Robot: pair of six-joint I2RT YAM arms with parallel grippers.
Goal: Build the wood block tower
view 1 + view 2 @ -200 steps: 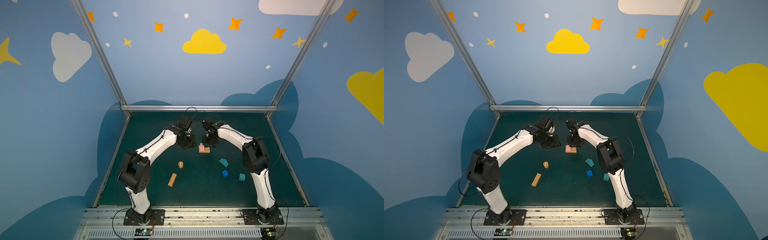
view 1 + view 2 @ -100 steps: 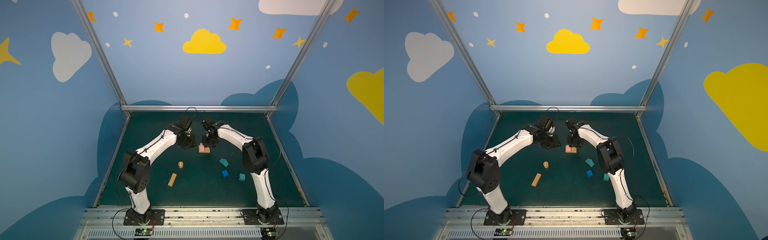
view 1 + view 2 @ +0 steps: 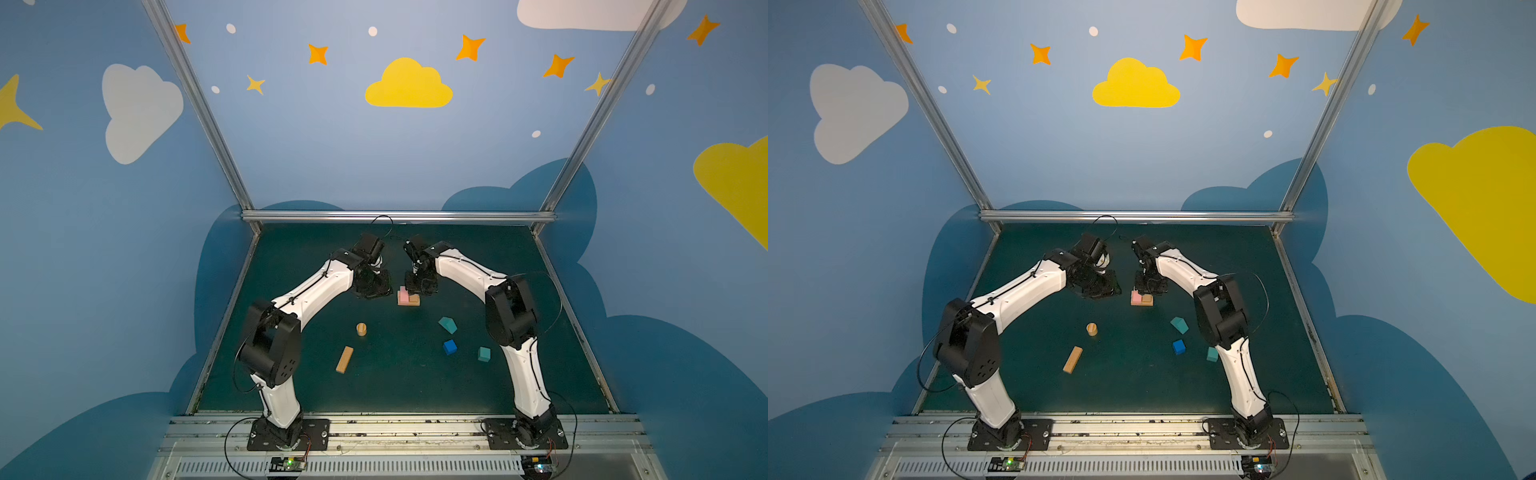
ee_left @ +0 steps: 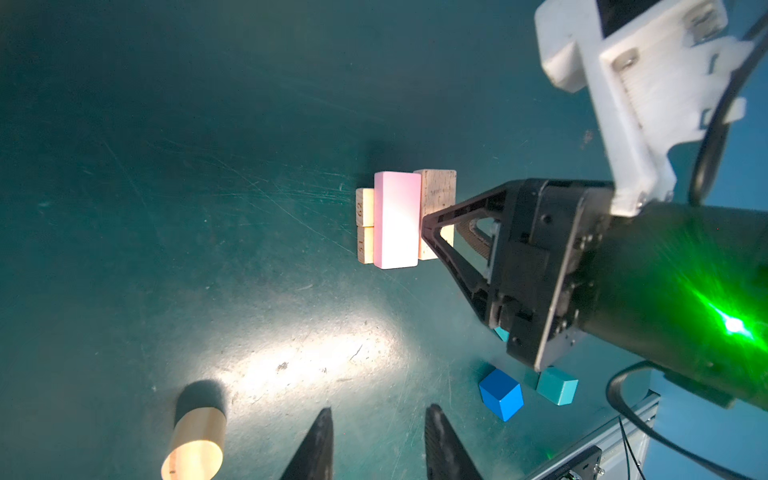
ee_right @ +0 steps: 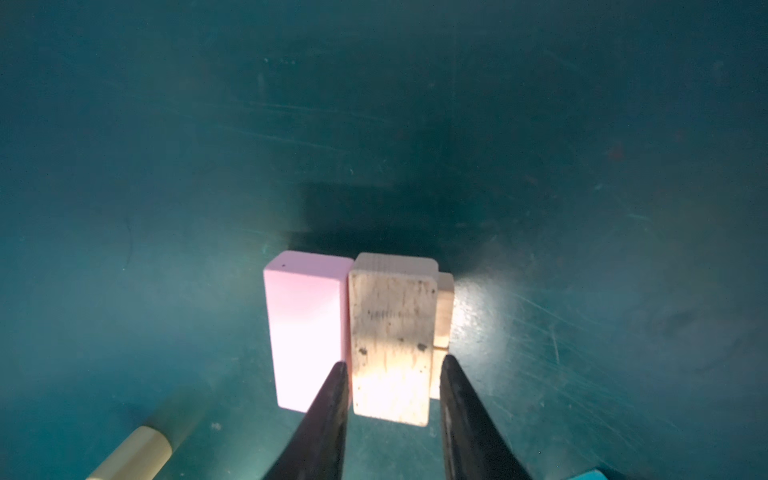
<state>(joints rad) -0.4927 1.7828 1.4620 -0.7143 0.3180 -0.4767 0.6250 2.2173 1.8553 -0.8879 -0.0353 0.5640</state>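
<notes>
Blue walls painted with clouds and stars are enclosing a dark green table [image 3: 374,395].

**Top views.** In both top views, the partly built wood block tower [image 3: 1141,298] is sitting near the middle of the table, toward the rear. In it, a pink bar [image 3: 402,296] and an upper tan bar [image 3: 413,297] are lying side by side on a tan base. The right claw [image 3: 419,289] is hanging directly over this stack, and the left claw [image 3: 379,291] is hovering just beside it. A cylinder [image 3: 361,329] and a loose tan bar [image 3: 344,360] are sitting well apart from the stack on the left arm's side. A teal house-shaped piece [image 3: 447,324], a blue cube [image 3: 449,346] and a teal cube [image 3: 483,353] are lying near the right arm.

**Left wrist view.** The left claw [image 4: 378,411] is standing spread, with only bare table between its fingers [image 4: 320,444]. The pink bar [image 4: 395,224] is resting across two lower tan bars [image 4: 365,226], whose numbered ends are showing beyond it. The upper tan bar [image 4: 436,191] is touching the pink bar's other long side. One right-claw finger is meeting the seam between them.

**Right wrist view.** The right claw [image 5: 392,365] is straddling the upper tan bar [image 5: 390,324]. One finger is at the seam with the pink bar [image 5: 303,332], and the other is just beside the opposite edge. Whether the claw is pinching the bar or merely bracketing it cannot be told.
</notes>
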